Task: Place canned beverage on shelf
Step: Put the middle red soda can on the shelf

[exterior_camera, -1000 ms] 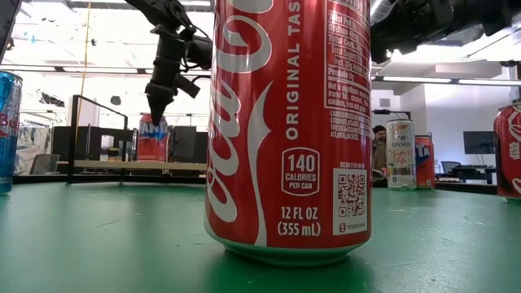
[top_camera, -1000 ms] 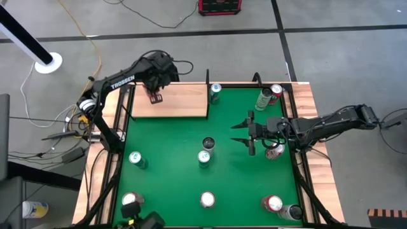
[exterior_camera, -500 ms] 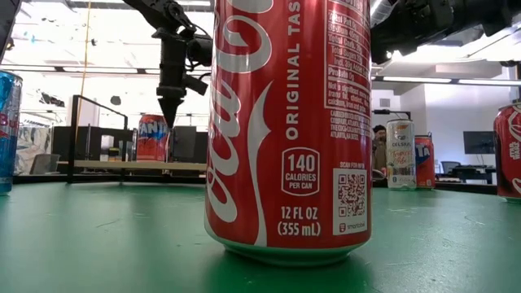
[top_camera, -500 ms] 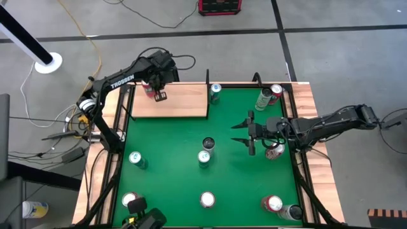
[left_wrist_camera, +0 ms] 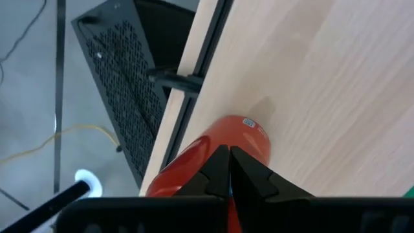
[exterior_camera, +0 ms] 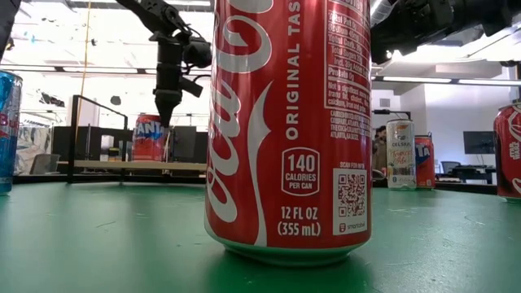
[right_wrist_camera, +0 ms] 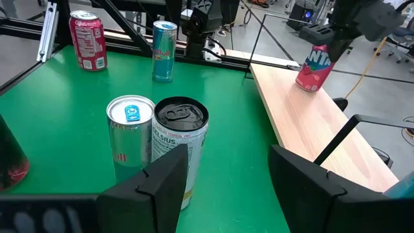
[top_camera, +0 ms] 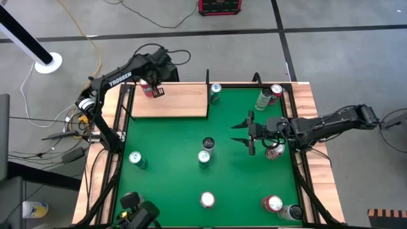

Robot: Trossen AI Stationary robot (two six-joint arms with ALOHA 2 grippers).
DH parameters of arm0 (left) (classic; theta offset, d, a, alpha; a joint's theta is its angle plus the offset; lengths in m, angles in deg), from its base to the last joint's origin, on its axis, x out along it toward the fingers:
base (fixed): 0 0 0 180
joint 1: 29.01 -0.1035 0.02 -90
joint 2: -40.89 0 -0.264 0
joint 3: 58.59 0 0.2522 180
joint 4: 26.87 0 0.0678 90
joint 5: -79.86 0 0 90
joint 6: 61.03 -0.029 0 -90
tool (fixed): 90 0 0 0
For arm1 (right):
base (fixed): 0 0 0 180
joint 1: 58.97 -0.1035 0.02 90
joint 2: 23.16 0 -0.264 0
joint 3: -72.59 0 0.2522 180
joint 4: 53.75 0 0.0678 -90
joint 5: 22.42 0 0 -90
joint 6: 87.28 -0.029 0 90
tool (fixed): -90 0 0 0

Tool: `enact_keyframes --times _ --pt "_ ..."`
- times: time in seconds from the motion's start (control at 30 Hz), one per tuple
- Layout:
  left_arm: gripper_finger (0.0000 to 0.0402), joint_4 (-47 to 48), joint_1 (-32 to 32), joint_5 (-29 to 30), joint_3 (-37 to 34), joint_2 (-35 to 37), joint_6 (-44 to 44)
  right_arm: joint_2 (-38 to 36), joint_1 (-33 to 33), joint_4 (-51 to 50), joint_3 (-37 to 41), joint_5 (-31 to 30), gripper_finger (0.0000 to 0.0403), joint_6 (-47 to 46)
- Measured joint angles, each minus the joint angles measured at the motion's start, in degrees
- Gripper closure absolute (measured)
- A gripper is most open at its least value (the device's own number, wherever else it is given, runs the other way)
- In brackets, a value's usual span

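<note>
High view: left claw (top_camera: 156, 91), pinched together, points down above the red can (top_camera: 148, 88) on the shelf (top_camera: 184, 102).

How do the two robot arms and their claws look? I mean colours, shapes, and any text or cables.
Both arms are black and jointed. The left arm carries white "TROSSEN" lettering, with cables near its base. The left claw ends in slim dark fingers; the right claw has two broad, angular black fingers.
</note>
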Motion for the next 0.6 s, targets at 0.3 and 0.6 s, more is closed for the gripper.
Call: enact_keyframes --times 0.3,0.6 --pt "0.0401 1.1 -0.9 0.0 0.0 0.0 0.0 0.0 0.0 0.0 0.0 0.0 0.0163 0.0" --pt "0.0401 2.4 -0.9 0.1 0.0 0.0 -0.2 0.0 0.0 -0.1 0.0 0.0 0.0163 -0.1"
